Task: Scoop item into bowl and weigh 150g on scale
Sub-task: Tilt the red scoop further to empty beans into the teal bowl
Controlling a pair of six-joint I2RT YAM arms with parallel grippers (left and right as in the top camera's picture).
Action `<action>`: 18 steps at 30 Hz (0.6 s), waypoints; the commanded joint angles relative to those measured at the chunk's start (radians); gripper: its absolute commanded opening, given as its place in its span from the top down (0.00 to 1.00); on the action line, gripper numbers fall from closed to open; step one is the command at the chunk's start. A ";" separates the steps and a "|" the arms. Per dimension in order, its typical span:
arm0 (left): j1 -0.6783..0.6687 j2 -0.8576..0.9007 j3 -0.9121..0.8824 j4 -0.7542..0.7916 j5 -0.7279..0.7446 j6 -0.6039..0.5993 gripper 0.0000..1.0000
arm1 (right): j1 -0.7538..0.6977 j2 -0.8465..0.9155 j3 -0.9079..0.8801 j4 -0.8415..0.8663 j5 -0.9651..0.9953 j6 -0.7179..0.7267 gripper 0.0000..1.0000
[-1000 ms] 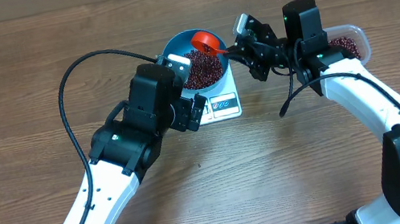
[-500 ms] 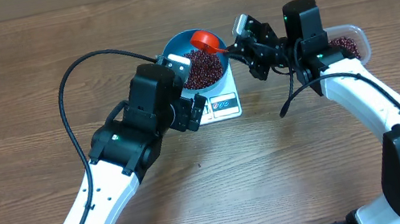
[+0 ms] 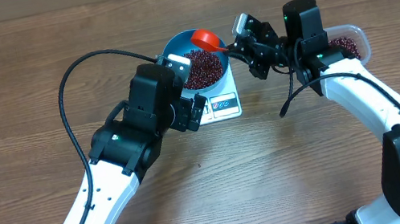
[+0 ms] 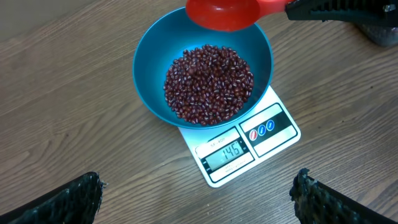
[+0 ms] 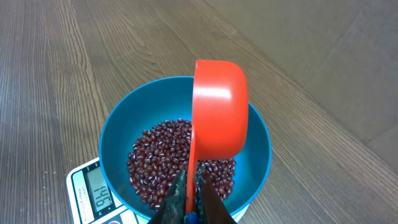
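Where the left gripper point(image 4: 198, 186) hangs: at 9 o'clock of the scale, with its fingers spread wide and nothing held between them.
Scale point(image 4: 273, 127): set flat on the wooden table point(image 3: 15, 78), with the display edge nearest the robot. A figure that looks like 146, just short of the target, is shown.
Bowl point(image 4: 143, 62): stood on the scale toward its 12 o'clock end. It is filled partway with the beans point(image 4: 208, 84), heaped loosely in the middle.
Right gripper point(image 5: 188, 199): reached in from 3 o'clock, its fingers pressed together on the thin handle of the red scoop point(image 5: 217, 115).
Scoop position: held above the bowl's rim at about 1 o'clock, tipped on edge and clear of the heap.
Tub point(image 3: 354, 33): placed well apart at 3 o'clock of the bowl, with more beans seen inside.
Done so far: the bowl is judged to be nearly loaded, since most of the weight is already registered.
Left to do: a small top-up of a few beans is judged to be needed, then a check of the display.
Left wrist view only: the display digits are given upright and clear, and only the scoop's underside is shown.
Right wrist view only: the pinch on the handle and the scoop's tilt are shown; its hollow faces away, so its contents cannot be told.
Overhead view only: both arms and the tub are shown together, but the display cannot be read.
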 commanded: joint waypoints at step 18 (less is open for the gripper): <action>0.002 -0.019 0.002 0.003 0.009 0.008 0.00 | 0.001 -0.007 0.026 0.012 0.019 -0.035 0.96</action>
